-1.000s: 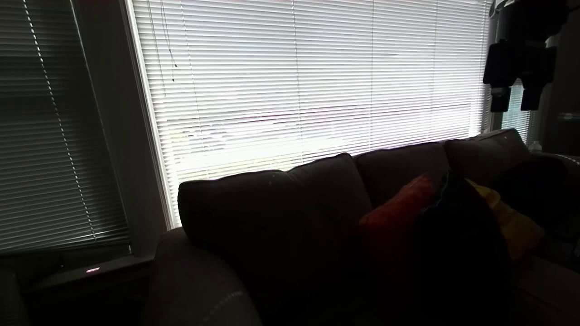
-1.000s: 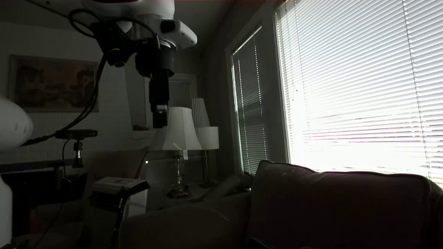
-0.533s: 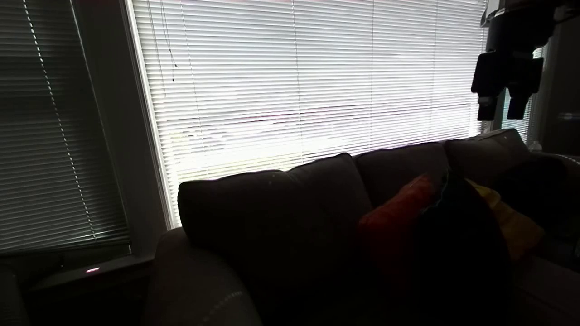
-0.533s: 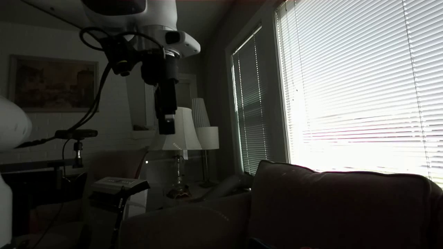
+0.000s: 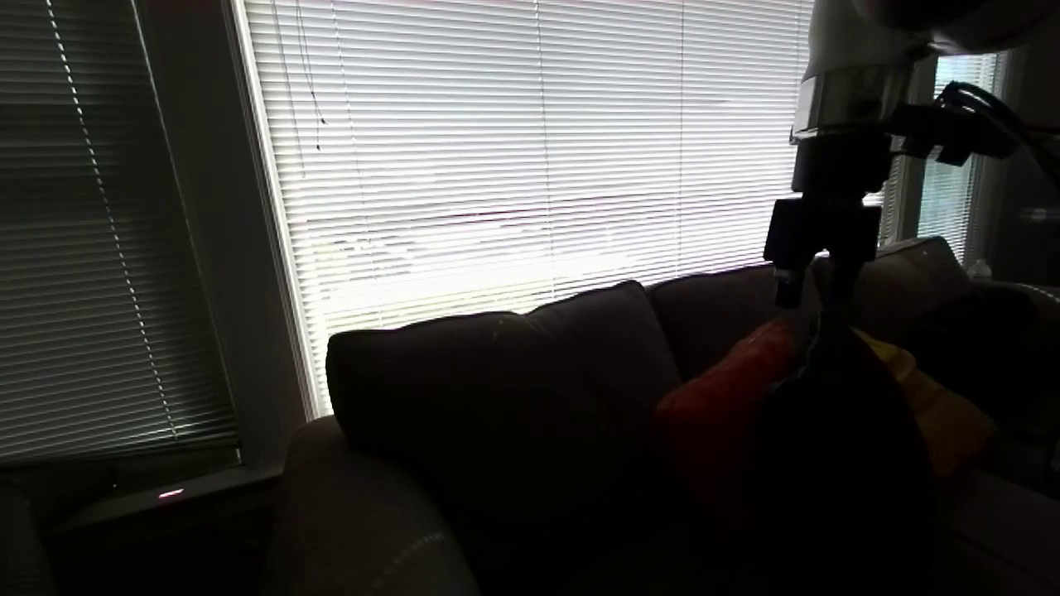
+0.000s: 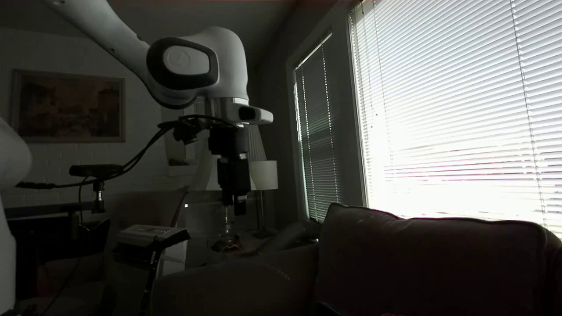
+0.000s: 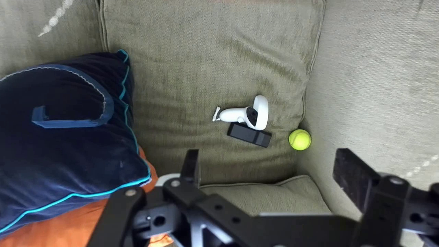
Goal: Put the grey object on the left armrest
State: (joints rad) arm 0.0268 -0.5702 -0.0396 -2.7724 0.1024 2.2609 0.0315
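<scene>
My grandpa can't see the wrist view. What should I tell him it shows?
An open gripper hangs above a couch seat, where a white controller lies beside a small black gadget. A yellow-green ball sits near the padded armrest on the picture's right. At the left, a navy pillow partly hides an orange pillow.

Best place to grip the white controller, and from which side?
The slim handle, I'd say, from straight above, where nothing covers it. Keep to the end away from the ring, since the black block lies close alongside. In the wrist view the handle runs along the span of the open gripper, so I'd turn about a quarter to close across it.
</scene>
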